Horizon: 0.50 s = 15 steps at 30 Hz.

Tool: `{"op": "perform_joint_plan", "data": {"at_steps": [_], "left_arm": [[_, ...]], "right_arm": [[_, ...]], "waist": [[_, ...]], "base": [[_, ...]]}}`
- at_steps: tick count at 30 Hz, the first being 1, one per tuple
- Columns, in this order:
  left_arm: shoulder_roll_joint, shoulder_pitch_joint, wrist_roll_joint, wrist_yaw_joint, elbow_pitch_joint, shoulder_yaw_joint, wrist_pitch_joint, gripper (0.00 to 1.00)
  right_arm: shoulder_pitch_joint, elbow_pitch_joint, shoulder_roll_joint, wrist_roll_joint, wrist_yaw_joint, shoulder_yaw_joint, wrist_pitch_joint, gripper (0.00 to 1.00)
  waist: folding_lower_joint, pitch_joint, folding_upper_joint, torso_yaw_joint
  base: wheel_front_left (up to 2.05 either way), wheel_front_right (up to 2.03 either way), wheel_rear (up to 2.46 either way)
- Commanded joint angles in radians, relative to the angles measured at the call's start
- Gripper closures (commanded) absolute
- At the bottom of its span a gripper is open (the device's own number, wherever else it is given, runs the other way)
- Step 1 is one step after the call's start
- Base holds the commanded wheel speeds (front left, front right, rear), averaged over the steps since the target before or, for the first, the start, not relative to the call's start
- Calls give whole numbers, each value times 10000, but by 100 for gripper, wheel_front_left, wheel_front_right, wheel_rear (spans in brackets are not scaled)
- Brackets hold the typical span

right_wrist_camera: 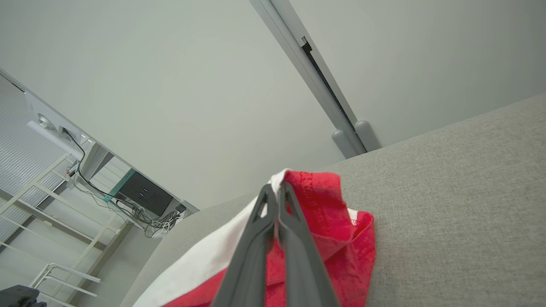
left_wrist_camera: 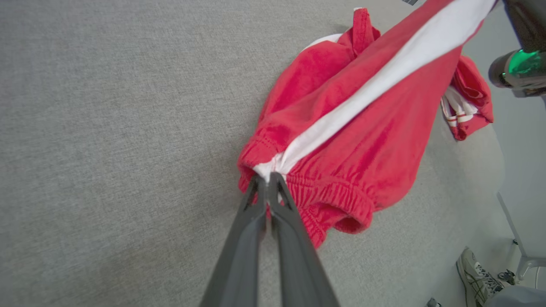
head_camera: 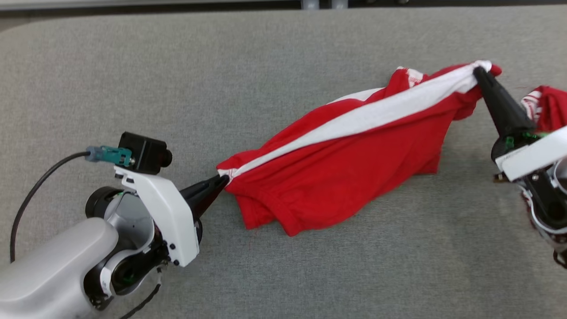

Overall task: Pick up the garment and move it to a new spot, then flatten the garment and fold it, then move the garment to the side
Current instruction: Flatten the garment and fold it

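The garment (head_camera: 336, 159) is a pair of red shorts with a white side stripe, stretched across the grey table between my two grippers. My left gripper (head_camera: 223, 179) is shut on the waistband end of the stripe, seen close up as the left gripper (left_wrist_camera: 268, 178) pinching the gathered waistband of the garment (left_wrist_camera: 362, 128). At the upper right my right gripper (head_camera: 479, 71) is shut on the other end of the stripe, lifted above the table. The right wrist view has that gripper (right_wrist_camera: 277, 187) clamped on the garment's (right_wrist_camera: 332, 221) hem. A separate folded red-and-white garment lies at the far right.
The grey fabric-covered table (head_camera: 177, 71) spreads wide to the left and front of the garment. Its far edge meets a wall rail (right_wrist_camera: 315, 76). A person's shoe (left_wrist_camera: 475, 275) stands on the floor beyond the table's edge.
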Motion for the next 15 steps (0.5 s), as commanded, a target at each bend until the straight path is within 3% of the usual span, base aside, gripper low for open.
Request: {"op": "perform_joint_plan", "data": {"at_steps": [1, 9, 11, 12, 13, 14, 15], "left_arm": [[-98, -272, -33, -98, 292, 59, 90, 100], [-637, -788, 92, -275, 1123, 1, 266, 100], [-716, -831, 117, -248, 1204, 15, 227, 100], [-735, -857, 135, -228, 1254, 17, 224, 100], [-735, -857, 135, -228, 1254, 17, 224, 100], [-759, -914, 144, -211, 1345, 31, 235, 100], [-759, -914, 144, -211, 1345, 31, 235, 100]], "right_arm": [[-402, 446, -11, -163, 18, 9, 163, 100], [-1440, 1795, 492, -383, 13, 550, 620, 100], [-1620, 1969, 622, -418, 13, 693, 669, 75], [-1696, 2051, 682, -431, 13, 789, 710, 66], [-1696, 2051, 682, -431, 13, 789, 710, 66], [-1827, 2225, 763, -455, 13, 945, 735, 45], [-1827, 2225, 763, -455, 13, 945, 735, 45]], "waist": [[0, 473, 0, 291], [0, 734, 0, 469], [0, 750, 0, 483], [0, 749, 0, 486], [0, 749, 0, 486], [0, 740, 0, 486], [0, 740, 0, 486]], "base": [[0, 0, 0], [0, 0, 0], [0, 0, 0], [0, 0, 0], [0, 0, 0], [0, 0, 0], [0, 0, 0]]}}
